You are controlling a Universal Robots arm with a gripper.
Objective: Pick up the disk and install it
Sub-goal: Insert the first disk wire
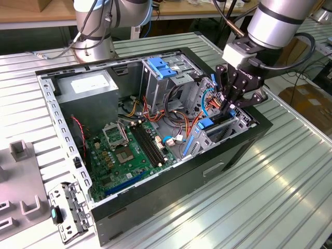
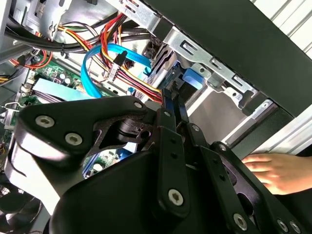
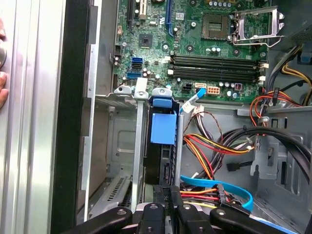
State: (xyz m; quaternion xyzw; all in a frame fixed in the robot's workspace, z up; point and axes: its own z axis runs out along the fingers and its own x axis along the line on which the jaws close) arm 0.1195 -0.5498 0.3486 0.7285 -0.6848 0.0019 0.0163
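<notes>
Over the open computer case (image 1: 171, 176), exterior view: gripper (image 1: 232, 106) lowered at the drive bay by the front wall, fingers pinched on the disk (image 1: 220, 120) standing on edge in its slot

Second wrist view: black fingers (image 2: 170, 146) closed on the blue-railed disk (image 2: 171, 97); person's hand (image 2: 273, 170) resting nearby

First wrist view: disk (image 3: 163, 141) seated between bay rails, near the motherboard (image 3: 195, 44)

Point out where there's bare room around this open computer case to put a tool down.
Free: the ribbed table on the exterior view's right of the computer case, and the strip in front of it. Crowded: inside the case, with cables around the drive bay where the gripper works; a hand rests alongside.
</notes>
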